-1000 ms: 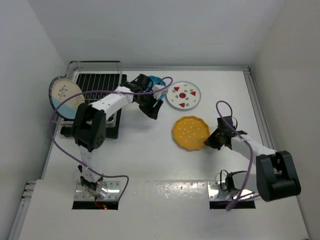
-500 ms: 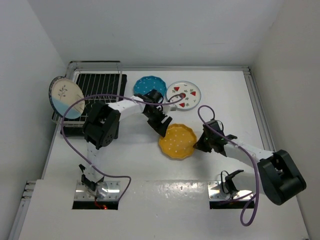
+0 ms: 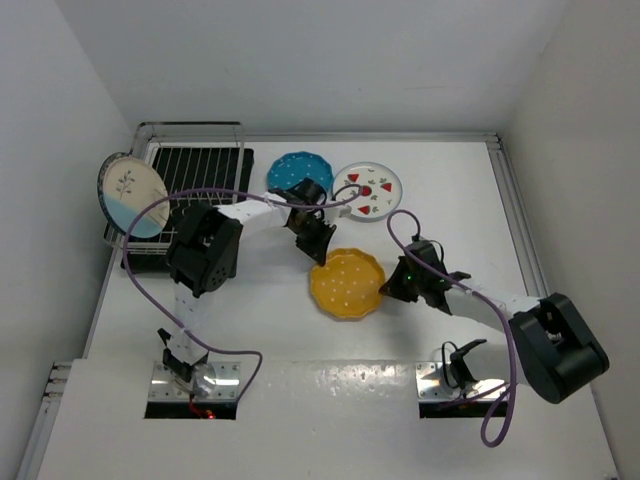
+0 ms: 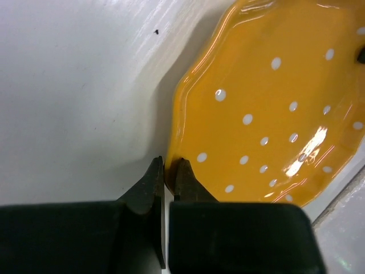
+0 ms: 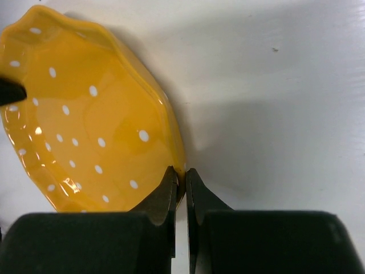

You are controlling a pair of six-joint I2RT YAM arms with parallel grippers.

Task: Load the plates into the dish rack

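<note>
Yellow dotted plate [image 3: 347, 284] is mid-way across the desk [image 3: 280, 335], well apart from the dish rack [image 3: 195, 170]; your left jaws and right jaws each pinch opposite rim edges, likely a handover to the rack-side arm.

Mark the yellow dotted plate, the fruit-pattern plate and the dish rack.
yellow dotted plate [image 3: 347, 284], top view, middle of its face.
fruit-pattern plate [image 3: 367, 190], top view, its centre.
dish rack [image 3: 200, 168], top view, bare wires.
</note>
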